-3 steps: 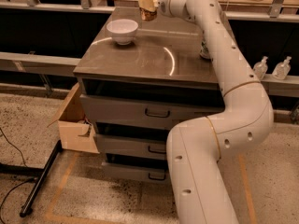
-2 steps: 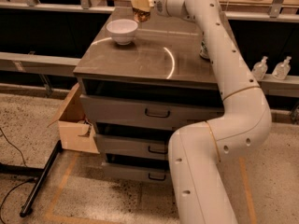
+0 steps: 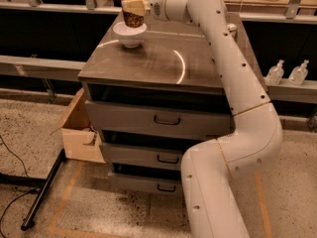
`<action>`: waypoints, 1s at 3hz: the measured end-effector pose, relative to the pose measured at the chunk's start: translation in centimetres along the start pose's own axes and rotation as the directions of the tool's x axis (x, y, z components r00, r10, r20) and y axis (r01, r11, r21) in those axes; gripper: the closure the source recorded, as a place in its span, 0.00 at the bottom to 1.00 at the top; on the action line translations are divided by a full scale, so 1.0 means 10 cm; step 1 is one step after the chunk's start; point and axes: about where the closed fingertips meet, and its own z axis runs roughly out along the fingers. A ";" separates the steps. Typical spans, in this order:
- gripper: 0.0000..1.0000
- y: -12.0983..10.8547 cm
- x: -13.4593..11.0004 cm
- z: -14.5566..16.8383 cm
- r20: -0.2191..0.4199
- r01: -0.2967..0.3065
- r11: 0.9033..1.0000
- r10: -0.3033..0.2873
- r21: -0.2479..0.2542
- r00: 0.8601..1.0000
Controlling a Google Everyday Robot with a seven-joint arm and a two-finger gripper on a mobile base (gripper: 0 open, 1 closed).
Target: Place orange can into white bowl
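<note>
Step in hand: lowering and releasing the can (image 3: 132, 19) into the bowl (image 3: 130, 37). The claw (image 3: 133, 5) is at the far left corner of the counter (image 3: 163, 58), clamped on the can's upper half, with the can upright right over the bowl. The can's base sits about level with the rim, and I can't tell if it touches the bowl floor yet. To do it well, keep the can centred over the bowl's middle and go straight down until the base rests. Then part the claw just enough to let go and lift clear without dragging the can. The risk, as I judge it: the bowl is small with a narrow foot, so an off-centre push could tip or slide it, and a tall slim can may lean on the rim once freed. The can looks orange-brown with a dark speckled pattern low down and a silver top above the claw; the bowl is plain white and round
</note>
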 end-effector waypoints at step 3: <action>1.00 0.23 -0.23 0.13 0.018 0.065 0.998 -0.065 -0.001 0.998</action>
